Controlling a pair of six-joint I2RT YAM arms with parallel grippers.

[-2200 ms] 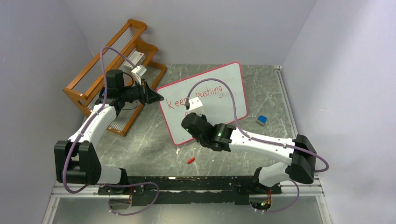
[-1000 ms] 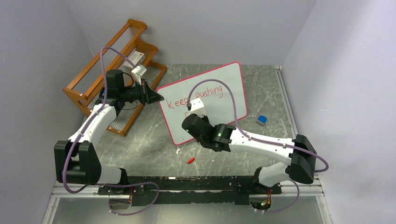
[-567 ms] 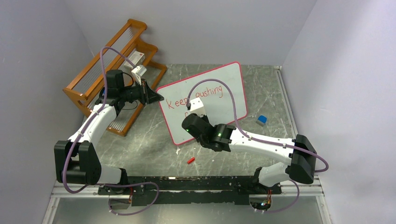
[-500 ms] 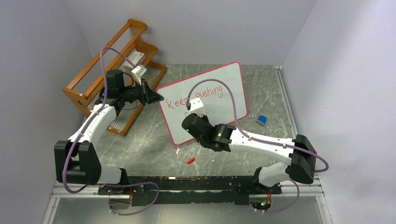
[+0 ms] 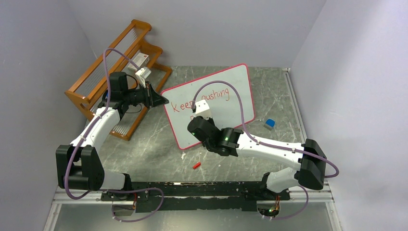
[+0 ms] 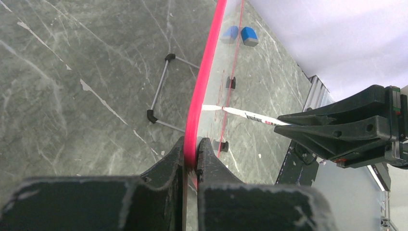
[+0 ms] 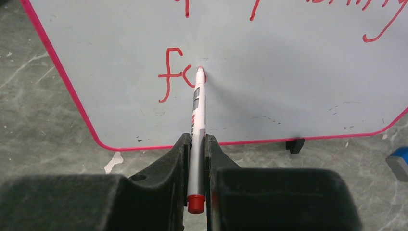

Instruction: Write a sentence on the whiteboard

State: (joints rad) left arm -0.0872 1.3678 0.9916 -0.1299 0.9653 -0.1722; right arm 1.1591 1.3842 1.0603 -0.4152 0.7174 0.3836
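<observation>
The whiteboard [image 5: 235, 91] stands tilted at mid table, white with a red-pink frame [image 6: 204, 82]. My left gripper [image 6: 191, 153] is shut on its left edge. The sentence [image 5: 216, 94] reads "Keep pushing" in red; below it, the right wrist view shows an "f" [image 7: 168, 74] and part of a following letter. My right gripper [image 7: 196, 140] is shut on a red marker [image 7: 197, 125], whose tip touches the board just right of the "f". My right arm hides the second line in the top view.
A wooden rack [image 5: 113, 62] with small boxes stands at the back left. A blue eraser [image 5: 269, 123] lies right of the board. A red marker cap [image 5: 196, 165] lies on the table near the front. A board foot [image 7: 294, 145] shows.
My right gripper has made small moves with the marker on the board's lower line. My left arm has held still on the board's edge.
</observation>
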